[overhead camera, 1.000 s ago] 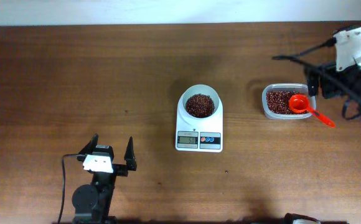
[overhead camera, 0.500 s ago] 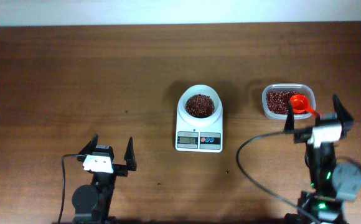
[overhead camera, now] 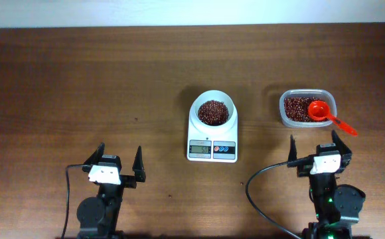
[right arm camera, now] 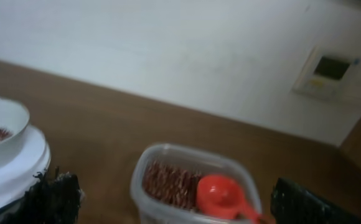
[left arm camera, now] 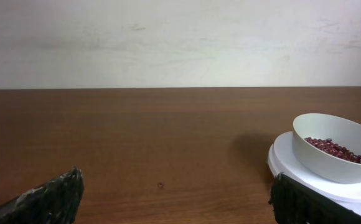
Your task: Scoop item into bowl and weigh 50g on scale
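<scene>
Left hand (overhead camera: 120,150), right hand (overhead camera: 314,142) wide, empty, near front table (overhead camera: 79,79) edge. Bowl (overhead camera: 196,106) of beans (overhead camera: 213,113) on scale (overhead camera: 212,151) ahead, between hands; tub (overhead camera: 282,109), scoop (overhead camera: 320,111) just ahead of right hand. Open table stretch ahead of left hand; white wall (left arm camera: 168,37) beyond far edge

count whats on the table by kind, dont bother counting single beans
white bowl: 1
scale: 1
clear tub: 1
red scoop: 1
claws, both open: 2 (left claw, right claw)
total: 6

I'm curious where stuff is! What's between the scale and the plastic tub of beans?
Nothing: only bare table between scale and tub, in the overhead view.
</scene>
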### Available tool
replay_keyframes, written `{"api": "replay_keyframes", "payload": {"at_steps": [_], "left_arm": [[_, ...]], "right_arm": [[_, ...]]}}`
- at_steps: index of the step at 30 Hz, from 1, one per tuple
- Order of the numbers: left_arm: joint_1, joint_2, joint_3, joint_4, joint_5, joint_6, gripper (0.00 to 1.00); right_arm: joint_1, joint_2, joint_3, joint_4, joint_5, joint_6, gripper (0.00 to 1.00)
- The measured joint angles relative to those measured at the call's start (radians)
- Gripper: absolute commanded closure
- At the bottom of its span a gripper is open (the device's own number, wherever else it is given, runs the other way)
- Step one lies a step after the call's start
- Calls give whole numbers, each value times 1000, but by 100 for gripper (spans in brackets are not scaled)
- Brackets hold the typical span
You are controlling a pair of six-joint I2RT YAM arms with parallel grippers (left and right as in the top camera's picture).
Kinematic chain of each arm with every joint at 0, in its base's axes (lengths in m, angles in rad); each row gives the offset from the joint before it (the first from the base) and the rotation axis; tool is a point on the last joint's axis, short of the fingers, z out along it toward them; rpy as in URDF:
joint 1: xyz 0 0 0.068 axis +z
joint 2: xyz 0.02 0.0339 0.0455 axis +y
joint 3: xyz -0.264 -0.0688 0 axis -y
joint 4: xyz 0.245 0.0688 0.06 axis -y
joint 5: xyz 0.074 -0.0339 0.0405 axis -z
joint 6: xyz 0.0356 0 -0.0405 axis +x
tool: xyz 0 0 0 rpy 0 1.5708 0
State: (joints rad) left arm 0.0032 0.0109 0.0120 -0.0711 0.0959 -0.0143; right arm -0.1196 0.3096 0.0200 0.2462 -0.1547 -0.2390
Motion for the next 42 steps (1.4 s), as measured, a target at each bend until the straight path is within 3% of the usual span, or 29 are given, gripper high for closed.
{"api": "replay_keyframes", "payload": {"at_steps": [10,25,42], "left_arm": [[0,0,0,0,0,0,1],[0,0,0,0,0,0,1],[0,0,0,0,0,0,1]], "right_arm": [[2,-165,-9,-307,27,0,1],[2,-294,-9,-319,125,125,1],[18,-294,-9,-320,132,132,1]]}}
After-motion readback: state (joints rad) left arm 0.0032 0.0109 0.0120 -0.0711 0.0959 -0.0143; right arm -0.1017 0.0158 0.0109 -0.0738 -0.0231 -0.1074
